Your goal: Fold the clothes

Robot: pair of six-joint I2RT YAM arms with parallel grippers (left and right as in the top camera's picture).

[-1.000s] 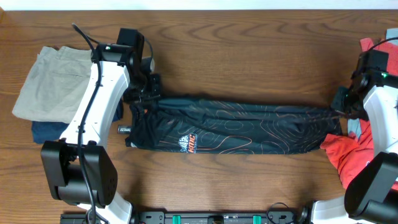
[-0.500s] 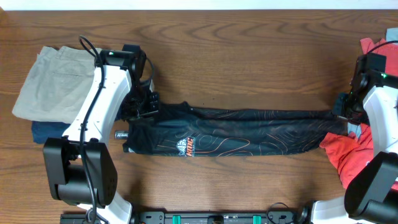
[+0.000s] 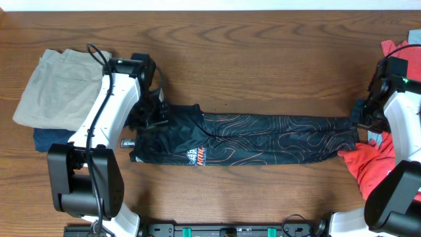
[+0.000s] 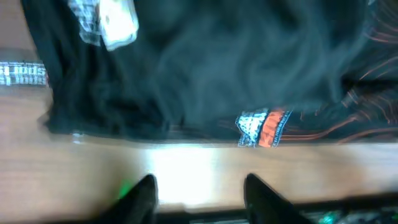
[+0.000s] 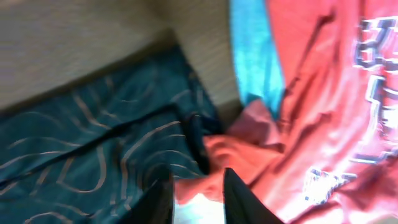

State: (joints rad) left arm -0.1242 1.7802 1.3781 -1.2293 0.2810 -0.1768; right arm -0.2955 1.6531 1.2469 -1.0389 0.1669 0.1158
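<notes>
The clothes, a black jersey [image 3: 263, 135] with orange contour lines, lies as a long folded strip across the middle of the table. Its logo [image 4: 264, 127] faces up near the left end. My left gripper [image 3: 148, 115] hovers at the jersey's left end. Its fingers stand open over the cloth with nothing between them. My right gripper [image 3: 362, 118] is at the strip's right end. In the right wrist view its fingers [image 5: 198, 177] are parted over the seam where the jersey [image 5: 81, 143] meets red cloth.
A red T-shirt [image 3: 378, 164] with white lettering [image 5: 323, 93] is bunched at the right edge, with a bit of cyan cloth [image 5: 252, 56] beside it. Khaki trousers [image 3: 59, 85] lie on a navy garment [image 3: 49, 139] at the left.
Both grippers have gone from shut to open and let go of the jersey's ends. The strip has dropped and now lies flatter and slightly nearer the front edge.
</notes>
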